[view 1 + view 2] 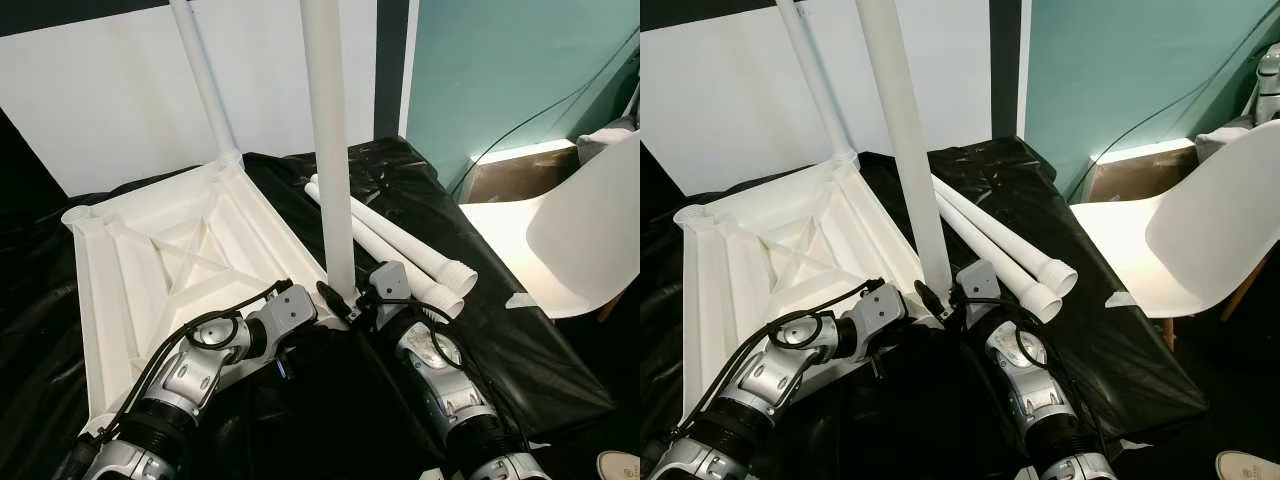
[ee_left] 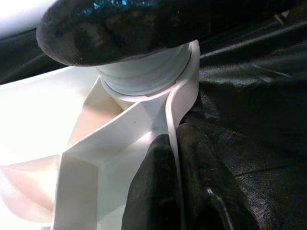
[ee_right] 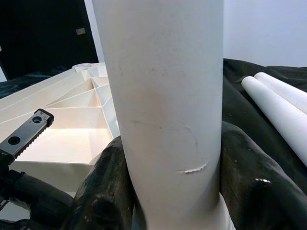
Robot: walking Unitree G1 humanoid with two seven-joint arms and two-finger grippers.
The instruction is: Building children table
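The tabletop [image 1: 170, 260] lies upside down on the black-covered worktop [image 1: 520, 370], left of centre. One leg [image 1: 205, 85] stands in its far corner; a second leg [image 1: 328, 150] rises at the near corner, mid-frame. The right end effector [image 3: 168, 191] grips that leg just above its socket, fingers [image 3: 103, 191] tight on both sides. The left end effector [image 2: 177, 187] pinches the tabletop's edge rib beside the socket. Two spare legs [image 1: 400, 245] lie right of centre. Likely risk: a tilted leg could cross-thread or jam, or the tabletop could twist loose from the thin pinch.

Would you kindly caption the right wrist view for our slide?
Right gripper clasps an upright white table leg at the overturned tabletop.
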